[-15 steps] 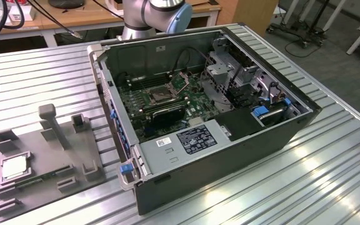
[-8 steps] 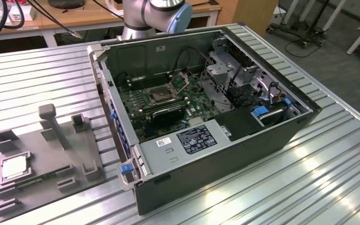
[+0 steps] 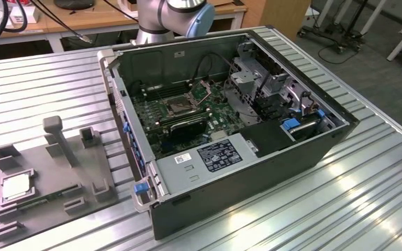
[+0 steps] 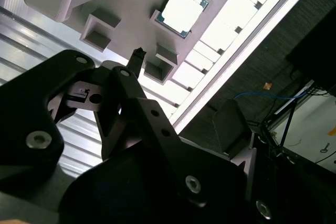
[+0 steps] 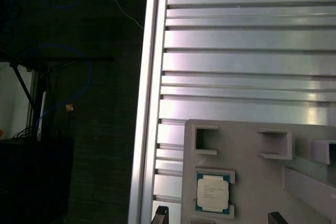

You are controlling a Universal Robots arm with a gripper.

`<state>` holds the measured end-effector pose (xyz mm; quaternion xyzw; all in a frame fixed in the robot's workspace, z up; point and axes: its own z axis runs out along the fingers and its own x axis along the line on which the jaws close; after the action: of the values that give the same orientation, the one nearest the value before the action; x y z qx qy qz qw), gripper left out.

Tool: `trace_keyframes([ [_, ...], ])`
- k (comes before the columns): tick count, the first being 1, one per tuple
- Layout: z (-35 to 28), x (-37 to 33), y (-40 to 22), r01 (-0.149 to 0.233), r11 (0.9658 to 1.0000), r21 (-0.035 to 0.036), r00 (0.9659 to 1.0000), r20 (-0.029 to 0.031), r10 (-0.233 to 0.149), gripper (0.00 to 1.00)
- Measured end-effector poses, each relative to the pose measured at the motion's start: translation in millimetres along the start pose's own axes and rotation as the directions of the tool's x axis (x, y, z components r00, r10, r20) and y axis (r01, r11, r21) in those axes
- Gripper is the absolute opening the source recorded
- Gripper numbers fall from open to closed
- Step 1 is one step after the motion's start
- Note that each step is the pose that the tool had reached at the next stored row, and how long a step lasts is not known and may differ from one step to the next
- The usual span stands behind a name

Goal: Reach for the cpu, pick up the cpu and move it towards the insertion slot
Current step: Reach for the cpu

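cpu (image 5: pixel 212 193) well below spread fingers (image 5: pixel 162 215)

You count one cpu (image 5: pixel 212 192), lying just beyond two fingertips (image 5: pixel 161 214); one grey tray (image 3: pixel 47 172); one memory stick (image 3: pixel 40 200); one computer case (image 3: pixel 257 172); one insertion slot (image 3: pixel 180 106).

The exterior view looks down at a slant from high up and some way off. It takes in a slatted metal table (image 3: pixel 368 178), an open computer case (image 3: pixel 257 130) at its middle and a grey tray (image 3: pixel 54 178) at the exterior view's left. The first wrist view faces straight down from nearer in, over the table's edge, with dark floor (image 5: pixel 79 103) alongside. The second wrist view looks at that same edge at a tilt, from close by. All three share the tray corner holding a square chip (image 3: pixel 16 187).
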<state>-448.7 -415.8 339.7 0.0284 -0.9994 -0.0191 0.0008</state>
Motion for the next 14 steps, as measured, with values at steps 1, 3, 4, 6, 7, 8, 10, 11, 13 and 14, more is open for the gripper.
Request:
trace_keyframes([
  [1, 0.5, 0.0, -0.1, 0.000, 1.0000, -0.0001, 1.0000, 0.0002, 0.000, 0.80],
  [3, 2.3, 0.0, -1.2, 0.000, 1.0000, -0.0001, 1.0000, 0.0001, 0.000, 0.80],
  [4, 3.7, 0.1, -1.7, 0.000, 1.0000, -0.0001, 1.0000, 0.0001, 0.000, 0.80],
  [6, 7.0, 0.2, -2.7, 0.000, 1.0000, 0.0000, 1.0000, -0.0001, 0.000, 0.80],
  [7, 8.8, 0.2, -3.4, 0.000, 1.0000, 0.0000, 1.0000, 0.0001, 0.000, 0.80],
  [8, 10.6, 0.2, -4.1, 0.000, 1.0000, 0.0000, 1.0000, 0.0001, 0.000, 0.80],
  [10, 14.2, 0.3, -6.0, 0.000, 1.0000, 0.0000, 1.0000, -0.0001, 0.000, 0.80],
  [11, 15.9, 0.4, -7.2, 0.000, 1.0000, 0.0000, 1.0000, -0.0001, 0.000, 0.80],
  [13, 19.6, 0.5, -9.1, 0.000, 1.0000, -0.0001, 1.0000, 0.0001, 0.000, 0.80],
  [14, 21.3, 0.6, -10.2, 0.000, 1.0000, 0.0000, 1.0000, 0.0000, 0.000, 0.80],
])
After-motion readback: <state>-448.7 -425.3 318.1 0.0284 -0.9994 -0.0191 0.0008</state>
